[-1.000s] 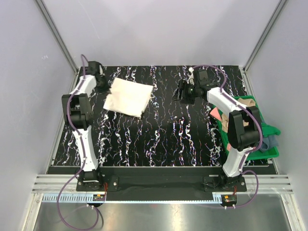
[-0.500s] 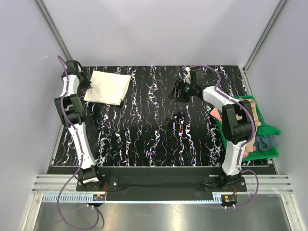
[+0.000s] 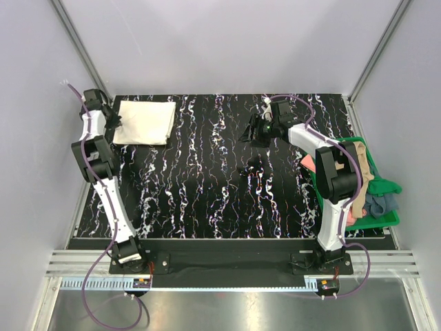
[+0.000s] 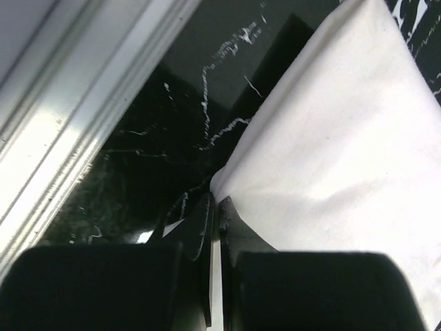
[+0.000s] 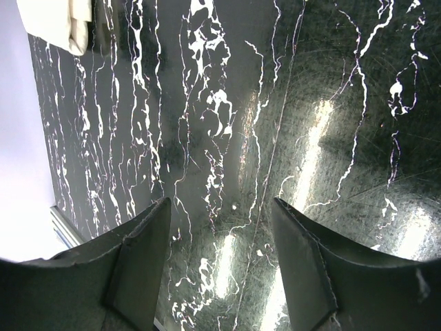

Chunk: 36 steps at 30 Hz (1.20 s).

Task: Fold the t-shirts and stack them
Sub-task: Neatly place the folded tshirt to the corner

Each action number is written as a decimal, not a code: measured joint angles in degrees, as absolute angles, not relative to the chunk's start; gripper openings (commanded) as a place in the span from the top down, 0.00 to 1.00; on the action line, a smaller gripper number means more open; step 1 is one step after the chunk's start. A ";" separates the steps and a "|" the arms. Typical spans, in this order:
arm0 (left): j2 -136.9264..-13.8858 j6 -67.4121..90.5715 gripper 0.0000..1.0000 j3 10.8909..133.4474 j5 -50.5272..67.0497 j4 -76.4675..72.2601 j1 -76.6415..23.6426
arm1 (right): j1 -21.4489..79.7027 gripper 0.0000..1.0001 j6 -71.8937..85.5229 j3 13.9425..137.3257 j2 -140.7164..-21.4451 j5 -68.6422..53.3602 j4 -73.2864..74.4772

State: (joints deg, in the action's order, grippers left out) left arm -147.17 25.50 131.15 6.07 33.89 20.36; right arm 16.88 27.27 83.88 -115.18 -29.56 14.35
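Black white-veined marbled table [image 3: 207, 186] fills the overhead frame. Left arm [image 3: 103, 186] runs up the left edge, and right arm [image 3: 331, 172] reaches from lower right to upper middle.

Green plastic bin [image 3: 387, 218] sits at the right edge, partly hidden by the right arm. It holds the unfolded shirts: a salmon-pink shirt [image 3: 307, 164] spills over the bin's left rim, a tan shirt [image 3: 367, 178] is bunched inside, and a grey-blue shirt [image 3: 381, 204] lies at the lower right of the bin.

Folded cream t-shirt [image 3: 145, 123] lies flat as a neat rectangle in the upper left of the frame, close to the table's left edge and well apart from the bin.

Left gripper [image 4: 215, 210] is at the shirt's left edge with its fingers pressed together. The cloth hem looks pinched between them, and the wrist view clearly shows the cloth right at the fingertips.

Right gripper [image 5: 220, 227] hovers over bare table, upper middle in the overhead view. Its fingers are spread wide with nothing between them, and the cream shirt shows only as a corner at the upper left of that wrist view.

Judged step: parking the first folded shirt as the base of the stack.

- Let the hem go only once the cloth is fully flat.
- Open the fingers, then lift straight up — no sideways pull, or the top layer peels back.
- Keep the rectangle square to the table edge so later shirts line up.
- Next shirt comes from the bin; the salmon-pink one on the rim looks easiest for the right gripper.
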 measured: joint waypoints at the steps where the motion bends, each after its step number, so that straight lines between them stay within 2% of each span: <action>1: -147.17 25.52 1.00 131.15 6.09 33.65 20.51 | 16.88 0.33 27.27 83.88 -115.15 -29.56 14.33; 21: -147.39 26.35 1.00 131.98 7.90 30.22 22.61 | 16.88 0.33 27.27 83.88 -115.35 -29.65 14.17; 23: -147.39 26.35 0.92 131.96 7.94 30.13 22.61 | 16.88 0.33 27.27 83.88 -115.35 -29.65 14.15; 24: -147.39 26.28 0.85 131.85 7.97 29.95 22.61 | 16.88 0.33 27.27 83.88 -115.35 -29.63 14.15; 25: -147.39 26.09 0.72 131.70 8.08 29.80 22.63 | 16.88 0.32 27.27 83.88 -115.35 -29.63 14.15; 26: -147.37 25.82 0.68 131.55 8.12 29.58 22.65 | 16.88 0.33 27.27 83.88 -115.35 -29.63 14.15; 33: -140.00 25.65 0.54 119.83 8.58 27.14 23.05 | 16.88 0.28 27.27 82.83 -114.67 -29.65 14.28; 34: -137.64 25.76 0.53 116.88 8.60 27.07 23.22 | 16.88 0.02 27.29 82.32 -114.24 -29.65 14.41; 36: -132.97 25.76 0.50 111.59 8.58 27.44 23.66 | 16.88 0.00 27.00 80.97 -113.03 -29.63 15.07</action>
